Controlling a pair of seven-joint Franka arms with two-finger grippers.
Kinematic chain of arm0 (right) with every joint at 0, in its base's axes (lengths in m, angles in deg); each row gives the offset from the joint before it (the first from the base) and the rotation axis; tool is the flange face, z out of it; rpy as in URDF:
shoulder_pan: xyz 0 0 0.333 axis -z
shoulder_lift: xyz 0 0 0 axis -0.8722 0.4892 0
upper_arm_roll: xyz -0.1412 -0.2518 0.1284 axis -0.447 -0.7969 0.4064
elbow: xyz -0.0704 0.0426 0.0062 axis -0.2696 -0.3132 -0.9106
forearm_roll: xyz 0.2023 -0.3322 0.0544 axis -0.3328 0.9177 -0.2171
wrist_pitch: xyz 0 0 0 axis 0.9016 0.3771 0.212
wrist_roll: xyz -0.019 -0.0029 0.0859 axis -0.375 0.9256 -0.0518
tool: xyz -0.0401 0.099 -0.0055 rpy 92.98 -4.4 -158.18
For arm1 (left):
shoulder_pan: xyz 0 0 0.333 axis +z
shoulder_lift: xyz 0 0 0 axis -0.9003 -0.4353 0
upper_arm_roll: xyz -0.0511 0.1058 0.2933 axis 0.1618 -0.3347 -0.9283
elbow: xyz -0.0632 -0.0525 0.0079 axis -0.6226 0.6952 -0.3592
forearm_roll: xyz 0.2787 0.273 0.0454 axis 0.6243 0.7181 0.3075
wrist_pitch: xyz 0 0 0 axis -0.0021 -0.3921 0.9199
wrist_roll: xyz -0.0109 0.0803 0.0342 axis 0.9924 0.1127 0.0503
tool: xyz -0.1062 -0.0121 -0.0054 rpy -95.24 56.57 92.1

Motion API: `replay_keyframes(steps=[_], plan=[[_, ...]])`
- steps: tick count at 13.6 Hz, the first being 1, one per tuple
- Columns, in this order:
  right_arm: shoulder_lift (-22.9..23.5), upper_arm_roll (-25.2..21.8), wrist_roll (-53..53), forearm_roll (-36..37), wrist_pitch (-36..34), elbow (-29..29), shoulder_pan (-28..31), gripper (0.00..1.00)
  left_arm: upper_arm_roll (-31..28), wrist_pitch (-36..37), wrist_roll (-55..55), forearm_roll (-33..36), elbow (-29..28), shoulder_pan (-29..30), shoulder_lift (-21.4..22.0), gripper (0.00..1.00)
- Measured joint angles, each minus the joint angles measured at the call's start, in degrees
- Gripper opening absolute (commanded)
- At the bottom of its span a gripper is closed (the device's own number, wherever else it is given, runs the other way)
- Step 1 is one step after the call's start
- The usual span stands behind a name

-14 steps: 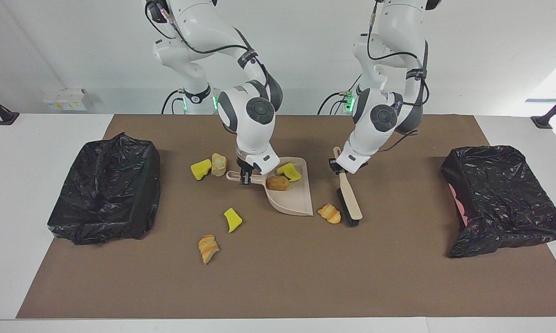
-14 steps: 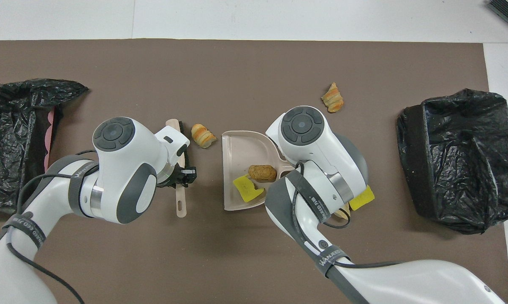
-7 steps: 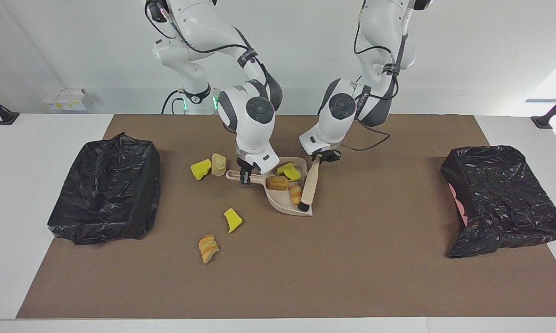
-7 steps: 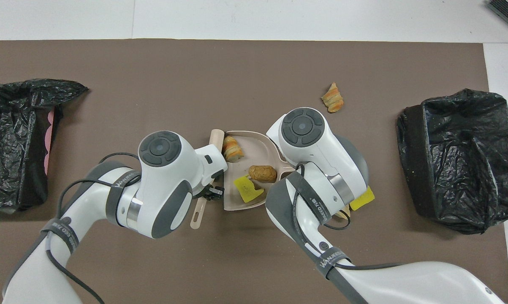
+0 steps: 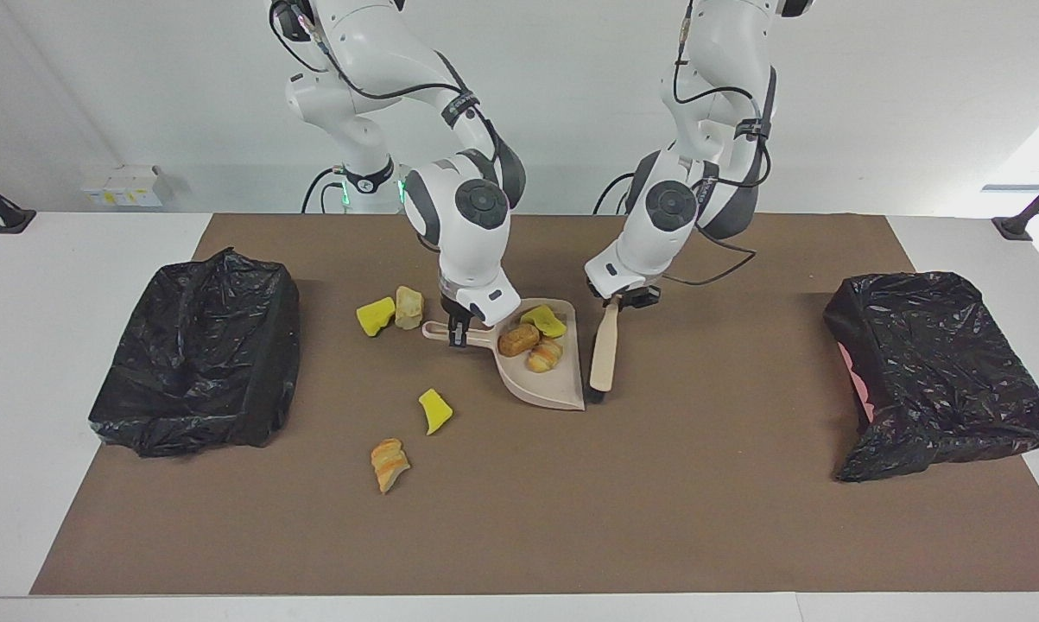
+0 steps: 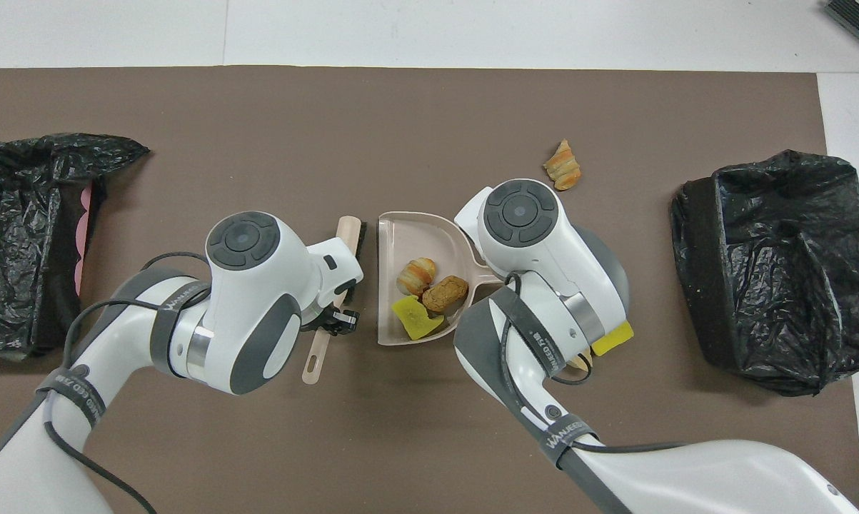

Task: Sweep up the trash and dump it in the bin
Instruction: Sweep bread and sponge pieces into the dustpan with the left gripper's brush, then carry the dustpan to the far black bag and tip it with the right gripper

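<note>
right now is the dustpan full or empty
Partly full: the dustpan holds three pieces, a yellow wedge, a brown lump and a striped roll. Four more lie on the mat.

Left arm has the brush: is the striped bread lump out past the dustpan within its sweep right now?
Probably not directly: the dustpan and right gripper sit between the brush in the left gripper and that striped lump.

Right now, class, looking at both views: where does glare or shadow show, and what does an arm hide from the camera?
Facing view: the black bin bags glint with small highlights, and soft shadows sit under the dustpan. Overhead view: the right arm's casing hides its end effector, and only part of a yellow chunk shows.
</note>
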Motion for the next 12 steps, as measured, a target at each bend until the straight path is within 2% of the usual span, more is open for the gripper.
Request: replay_keyframes(steps=[4, 6, 9, 12], plan=[[-1.0, 0.0, 0.0, -1.9, 0.4, -0.1, 3.5, 0.00, 0.6, 0.7, 16.4, 1.9, 0.1, 0.3, 0.4, 0.00], [-2.7, 0.0, -1.6, -3.7, 0.4, -0.1, 6.4, 0.00, 1.2, 1.5, 21.6, 2.9, 0.0, -1.3, 0.9, 0.00], [-6.7, 0.0, -6.7, -6.7, 0.0, 0.0, 11.9, 0.00, 1.6, 1.6, 27.3, 3.0, -1.5, -6.9, 2.4, 0.00], [-10.5, -0.1, -13.7, -10.5, -3.2, 0.0, 19.3, 0.00, 2.0, -1.6, 32.9, 3.0, -6.5, -12.9, 5.6, 0.00]])
